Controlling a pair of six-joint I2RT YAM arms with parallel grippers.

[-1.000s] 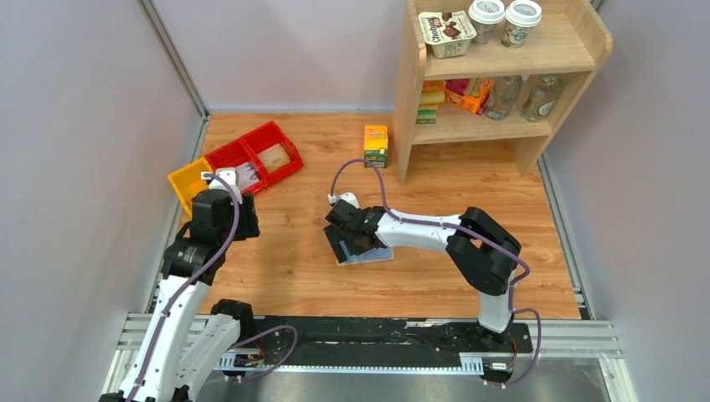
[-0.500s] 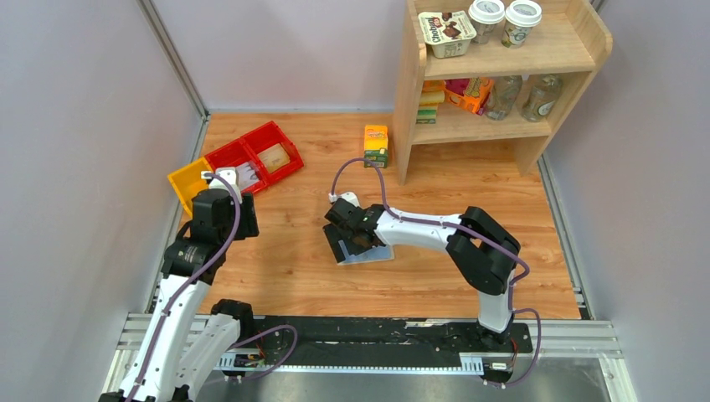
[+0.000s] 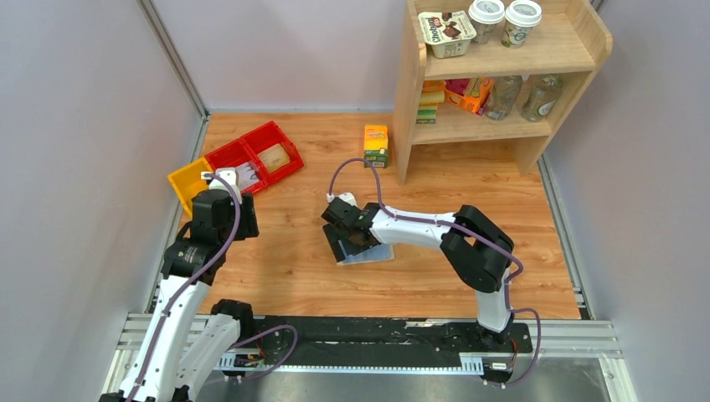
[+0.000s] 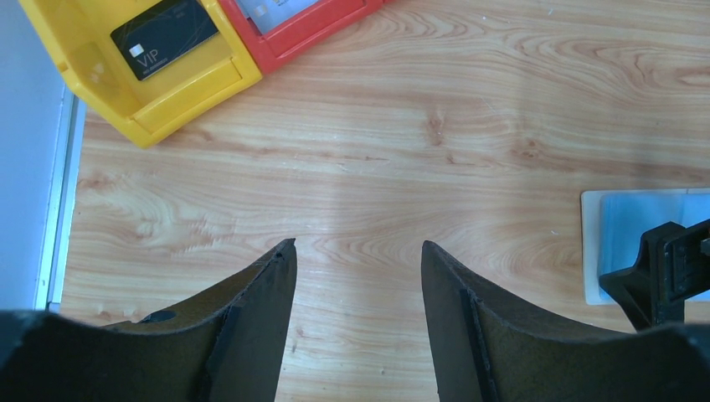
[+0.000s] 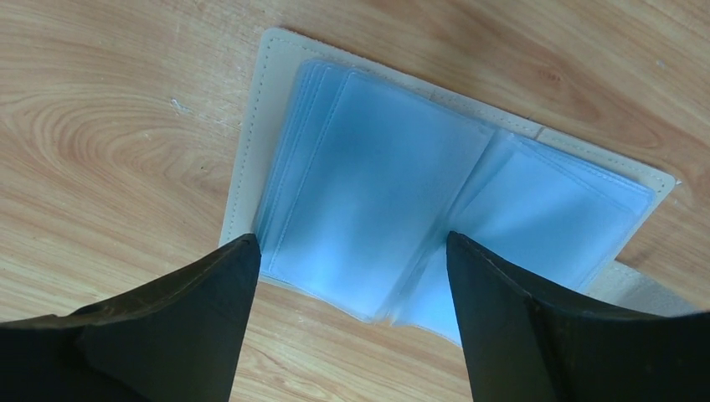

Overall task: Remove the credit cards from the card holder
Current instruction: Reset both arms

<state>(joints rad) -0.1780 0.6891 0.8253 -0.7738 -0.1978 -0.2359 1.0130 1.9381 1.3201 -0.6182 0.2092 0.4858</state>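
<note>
**Right gripper** (image 5: 352, 241): jaws spread wide and empty, directly above the card holder (image 5: 377, 167), which lies opened flat on the desk (image 5: 100, 126), blue sleeves up. **Left gripper** (image 4: 358, 244): jaws well apart, holding nothing. Ahead and to its left lie a dark credit card (image 4: 163, 38) in the yellow bin (image 4: 167, 113) and a grey card (image 4: 272, 8) in the red bin (image 4: 318, 29).

Glossy wood-grain table (image 5: 100, 126); translucent plastic sleeves (image 5: 377, 209) in matt stitched card holder (image 5: 243, 167)
</note>
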